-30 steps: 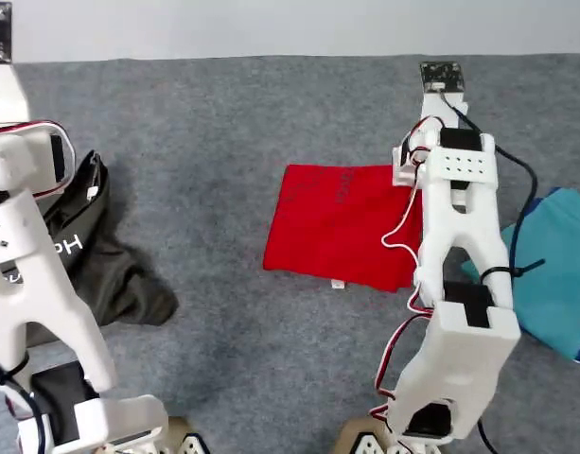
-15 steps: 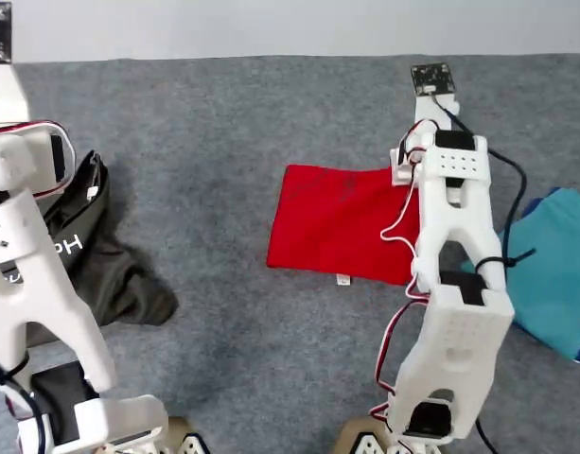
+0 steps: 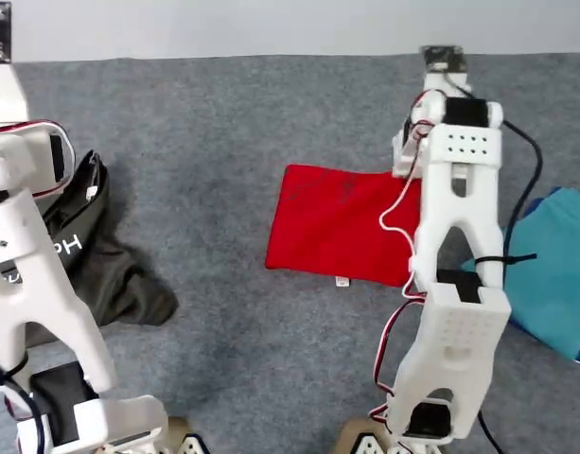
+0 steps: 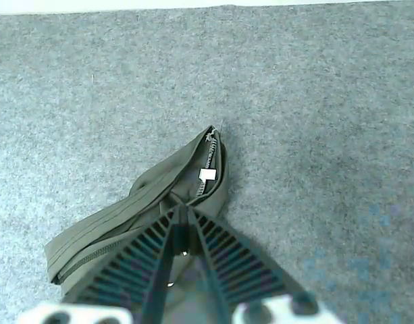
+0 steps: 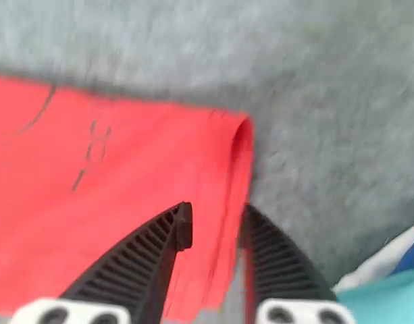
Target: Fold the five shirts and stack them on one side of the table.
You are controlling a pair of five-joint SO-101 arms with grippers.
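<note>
- Left gripper (image 4: 183, 214): jaws together over the crumpled dark shirt (image 4: 146, 202) at the table's left; white lettering (image 3: 67, 246), small label (image 4: 207, 174);
- Teal shirt (image 3: 554, 265) at the right edge;
- Folded red shirt (image 3: 337, 222) mid-table; white tag (image 3: 342, 280) at its near hem;
- Right gripper (image 5: 215, 216): jaws apart, astride the red shirt's folded edge.

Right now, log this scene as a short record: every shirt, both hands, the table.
red shirt: folded flat, mid-table
dark shirt: crumpled heap on the left arm's side
teal shirt: unfolded, at the table's edge beside the right arm
left hand: shut, above the dark shirt
right hand: open, astride the red shirt's folded edge
table: grey felt-like cover
stack: none yet; the three shirts lie apart
</note>
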